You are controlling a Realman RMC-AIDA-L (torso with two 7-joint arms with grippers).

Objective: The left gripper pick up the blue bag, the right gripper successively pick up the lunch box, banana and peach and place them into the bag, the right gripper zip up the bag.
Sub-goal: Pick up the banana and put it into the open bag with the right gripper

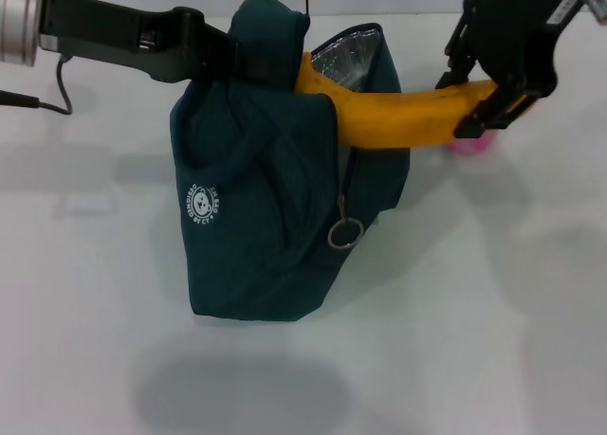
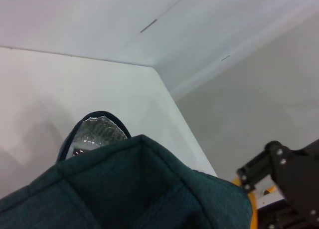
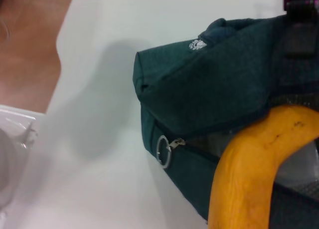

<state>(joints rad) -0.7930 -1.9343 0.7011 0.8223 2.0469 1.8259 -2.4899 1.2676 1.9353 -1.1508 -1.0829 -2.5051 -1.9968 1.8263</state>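
The left gripper (image 1: 248, 54) is reaching in from the left in the head view and is pinching the top edge of the blue bag (image 1: 266, 217), its fingers closed on the fabric and holding that corner up above the white table (image 1: 85, 293). The bag is hanging open toward the far right, its silver foil lining (image 1: 346, 58) showing in the mouth.

The right gripper (image 1: 493, 96) is coming in from the right and is clamping the banana (image 1: 408, 117) by its right end — the banana's left end is already poking into the bag's opening, lying across the rim. Just beyond the gripper, a bit of the pink peach (image 1: 471, 144) is peeking out on the table, mostly hidden by the claw.

The lunch box is not showing in any view; whether it is inside the bag cannot be told.

The right wrist view is giving what the head view does not — a close look at the banana (image 3: 254, 174) resting against the zipper edge, with the metal ring zipper pull (image 3: 163, 150) hanging at the near end of the opening. The left wrist view is showing the bag's raised rim (image 2: 144, 189) with foil behind it, and the right gripper (image 2: 286, 184) farther off.
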